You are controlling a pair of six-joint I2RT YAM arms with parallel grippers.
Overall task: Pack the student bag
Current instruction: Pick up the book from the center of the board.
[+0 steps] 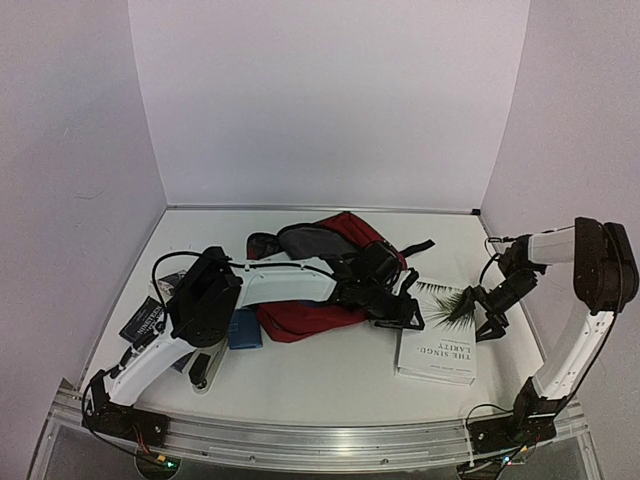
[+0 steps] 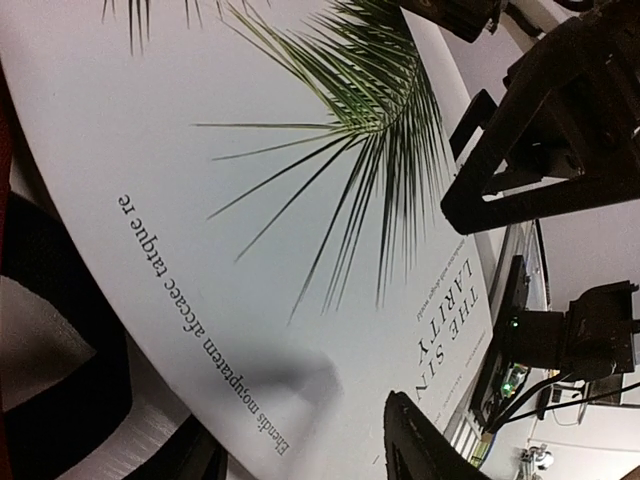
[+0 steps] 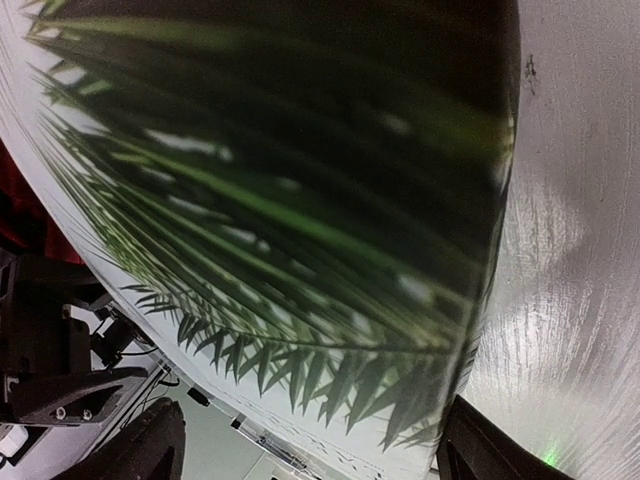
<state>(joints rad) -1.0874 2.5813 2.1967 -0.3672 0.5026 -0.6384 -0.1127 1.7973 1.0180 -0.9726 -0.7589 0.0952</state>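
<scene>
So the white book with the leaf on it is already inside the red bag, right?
Not quite. The book is white with a leaf on it, but it is not inside the bag. It is outside, just to the right of the bag. The top view shows this.

the student bag (image 1: 305, 322) is dark red with a grey lining and black straps. the book (image 1: 436, 352) has a white cover printed with a green palm frond and black lettering. a small flat item (image 1: 245, 328) is blue. a booklet (image 1: 146, 320) is dark with white lettering. the table (image 1: 330, 385) is white, the walls (image 1: 330, 100) pale lilac. the left arm (image 1: 280, 285) and right arm (image 1: 550, 244) are white with black joints.
</scene>
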